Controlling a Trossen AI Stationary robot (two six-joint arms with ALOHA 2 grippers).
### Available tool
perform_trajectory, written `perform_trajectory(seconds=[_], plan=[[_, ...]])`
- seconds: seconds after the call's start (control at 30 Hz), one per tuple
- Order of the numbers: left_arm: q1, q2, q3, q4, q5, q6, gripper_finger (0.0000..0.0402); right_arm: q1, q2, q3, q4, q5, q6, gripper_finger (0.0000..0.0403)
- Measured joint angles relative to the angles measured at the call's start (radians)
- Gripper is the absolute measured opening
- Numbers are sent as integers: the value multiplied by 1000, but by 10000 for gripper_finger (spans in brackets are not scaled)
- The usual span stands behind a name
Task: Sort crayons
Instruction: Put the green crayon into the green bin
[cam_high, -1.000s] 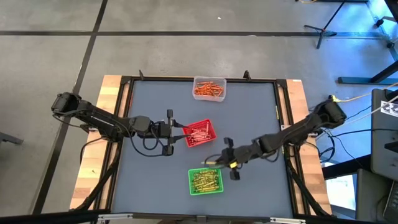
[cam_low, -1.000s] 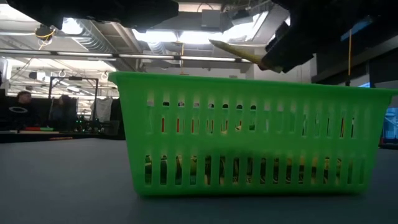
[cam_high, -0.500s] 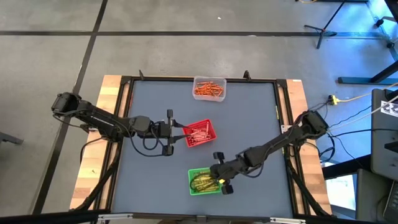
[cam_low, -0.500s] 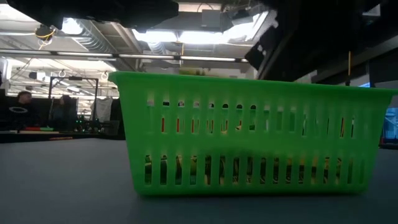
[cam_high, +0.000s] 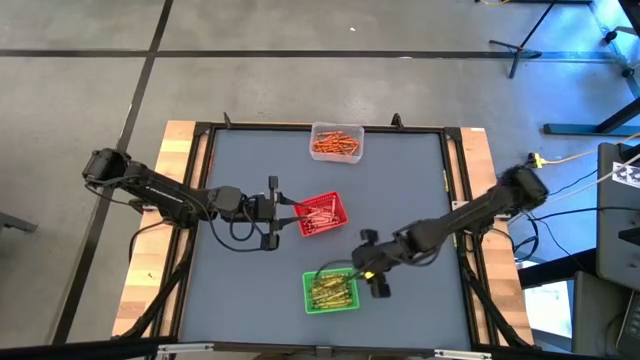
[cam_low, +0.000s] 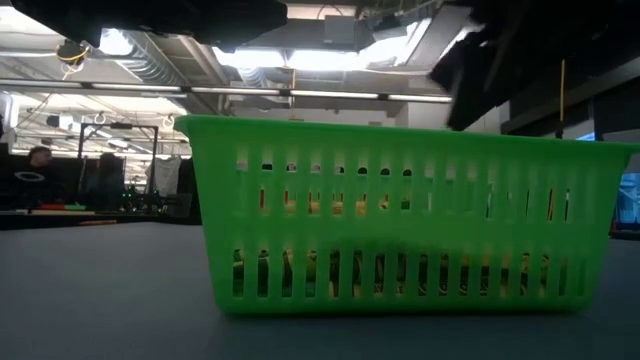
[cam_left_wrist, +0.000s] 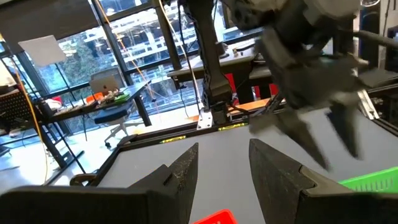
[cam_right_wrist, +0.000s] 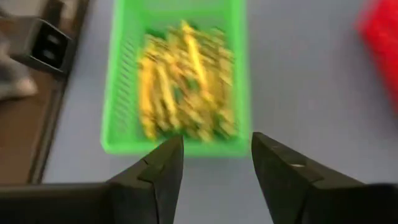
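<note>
Yellow-green crayons (cam_right_wrist: 180, 87) lie heaped in the green tray (cam_high: 331, 291) — the right gripper (cam_high: 352, 268) hovers just above its rim, fingers apart, empty. Best it lifts clear without clipping the rim. The left gripper (cam_high: 292, 212), part-open, waits at the red tray (cam_high: 320, 214).

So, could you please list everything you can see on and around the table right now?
Green tray: one, near edge of the table, holding many yellow-green crayons.
Red tray: one, mid-table, holding pale pink crayons.
Clear tray: one, far edge, holding orange crayons.
Table: one, grey top.
Left gripper: one, dark, at the red tray's left side, nothing visibly held.
Right gripper: one, dark, open and empty, just right of the green tray.
</note>
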Motion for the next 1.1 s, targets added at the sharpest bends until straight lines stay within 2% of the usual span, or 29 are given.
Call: perform_trajectory(seconds=[0.2,0.3,0.47,0.6,0.9,1.1], plan=[[0,0,0,0,0,0,128,1,-164,0,-374,174,132,190],[0,0,0,0,0,0,128,0,-205,0,-592,243,217,183],[0,0,0,0,0,0,128,-6,-212,-12,-903,266,365,167],[0,0,0,0,0,0,128,-5,-212,-86,-996,182,423,154],[0,0,0,0,0,0,128,-5,-209,-325,-930,-106,446,108],[0,0,0,3,-2,0,128,-5,-190,-337,-875,-179,449,52]])
